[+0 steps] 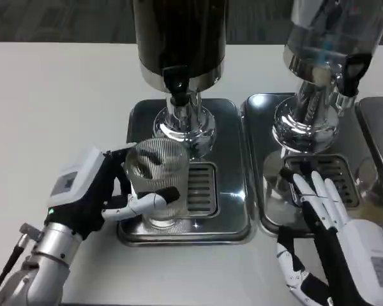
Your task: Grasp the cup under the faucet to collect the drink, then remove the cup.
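Head view: the left hand (pixel 92 194) came in from the lower left and held the cup (pixel 158 182), its fingers (pixel 150 202) wrapped round the front of the ribbed clear glass and its white back turned out to the left. The cup stood upright on the left tray (pixel 230 217), at the left end of the slotted grille (pixel 201 188), just in front of the dark dispenser (pixel 180 38). The black faucet (pixel 177 86) hung from the dispenser's chrome base, right above and slightly behind the cup's rim. Whether any drink was in the cup, I could not tell; the glass showed only dark reflections.

Over on the right, the right hand (pixel 332 236) was held palm down with its fingers (pixel 322 194) spread and straight, gripping nothing. The fingertips reached over the front edge of the second tray (pixel 258 127) and hovered above its grille (pixel 325 172). Behind them rose the clear dispenser (pixel 335 32) on its chrome stand, with a black tap (pixel 351 73) pointing down at the right. Reflections showed at the right end of that tray, well apart from the held cup. Both trays rested side by side on the white tabletop (pixel 57 108), almost touching along their inner edges.
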